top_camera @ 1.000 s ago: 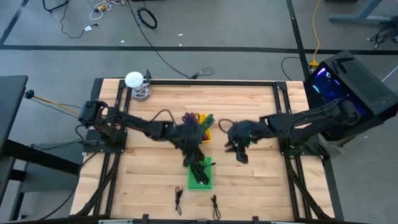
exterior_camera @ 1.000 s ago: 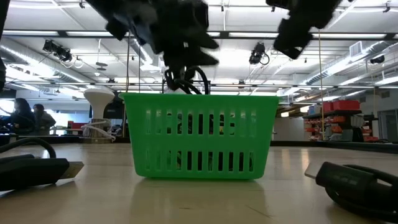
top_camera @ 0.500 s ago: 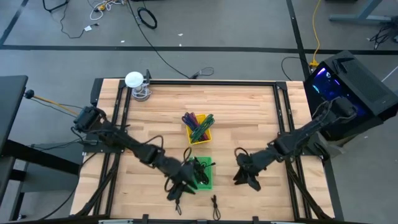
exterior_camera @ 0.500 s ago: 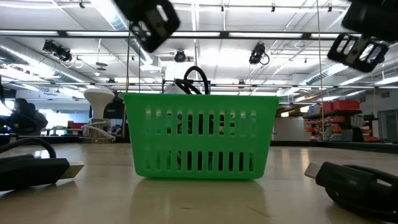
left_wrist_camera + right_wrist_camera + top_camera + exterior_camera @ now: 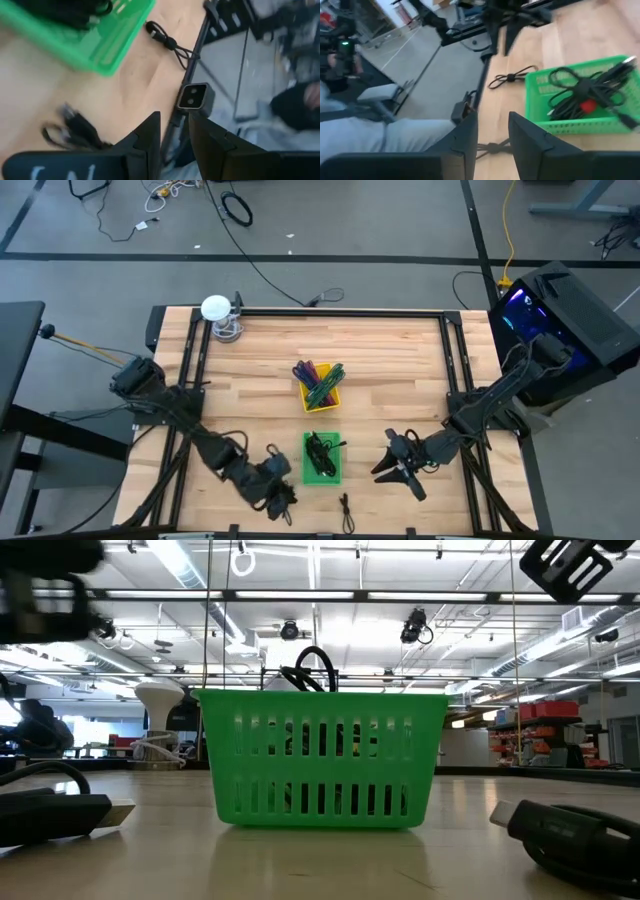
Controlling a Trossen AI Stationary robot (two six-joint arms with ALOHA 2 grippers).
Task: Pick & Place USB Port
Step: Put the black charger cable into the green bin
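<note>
I saw the wooden table [image 5: 400, 360] with the green basket [image 5: 321, 458] near its front edge, holding a tangle of black USB cables [image 5: 320, 452]. The yellow bin [image 5: 318, 384] of coloured cables sat behind it. My left gripper [image 5: 275, 498] hung low at the front, just left of the basket, right over a loose cable [image 5: 287, 502] on the wood; its fingers [image 5: 150, 135] stood slightly apart, holding nothing. My right gripper [image 5: 398, 467] hovered right of the basket, fingers [image 5: 465, 132] parted, empty. Another loose cable [image 5: 346, 510] lay at the front edge.
</note>
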